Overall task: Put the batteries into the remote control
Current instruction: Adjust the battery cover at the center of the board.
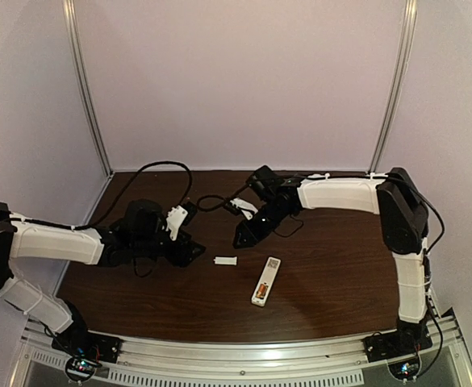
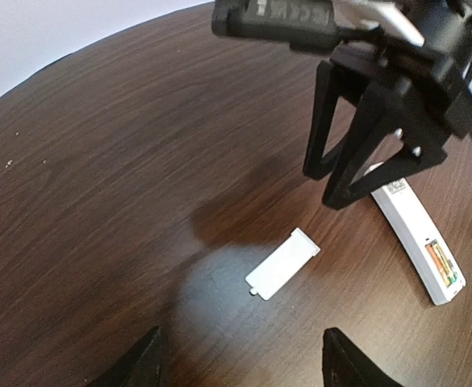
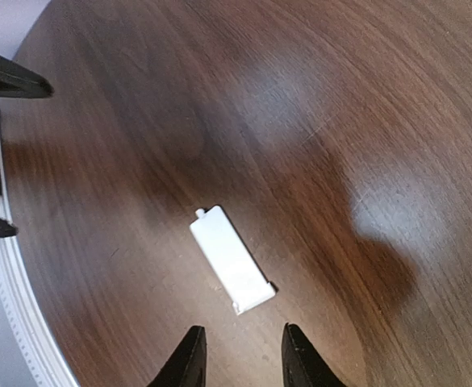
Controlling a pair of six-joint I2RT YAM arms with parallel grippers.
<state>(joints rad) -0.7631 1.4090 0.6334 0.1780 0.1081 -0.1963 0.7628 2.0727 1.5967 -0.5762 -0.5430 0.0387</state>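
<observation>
**Pincers.** The left pincer (image 2: 244,334) is found with its fingers spread wide and nothing held. The right pincer (image 3: 244,329) is found parted to a narrower gap, also with nothing held. Both are poised low over the table (image 1: 332,282), and no item is touched by either.

**Items.** A loose cover plate (image 2: 282,263) is found flat on the wood between the two pincers. It is directly ahead of the left pincer's open fingers and just beyond the right pincer's tips. The remote (image 2: 419,238) is found bay side up, ahead and to the right of the left pincer and past the cover plate. It is near the right pincer's tips, off to one side, and clear of the plate.

**Batteries.** The bay is seen uncovered at the end of the remote away from the right pincer, and the orange-and-gold batteries (image 2: 440,260) are noted inside it. It cannot be confirmed that both are fully seated, as they are small and close to the edge of the view.

**Step in hand.** Loading is judged largely done. The present step is taken to be the approach to the cover plate, so that the bay can be closed.

**Next move.** A descent onto the plate is called for, with its long edges taken between the fingers. A careful pinch is needed because the plate is thin and lies flat. The plate is then to be lined up with the bay and slid home. The remote is probably to be steadied by the other pincer meanwhile.
</observation>
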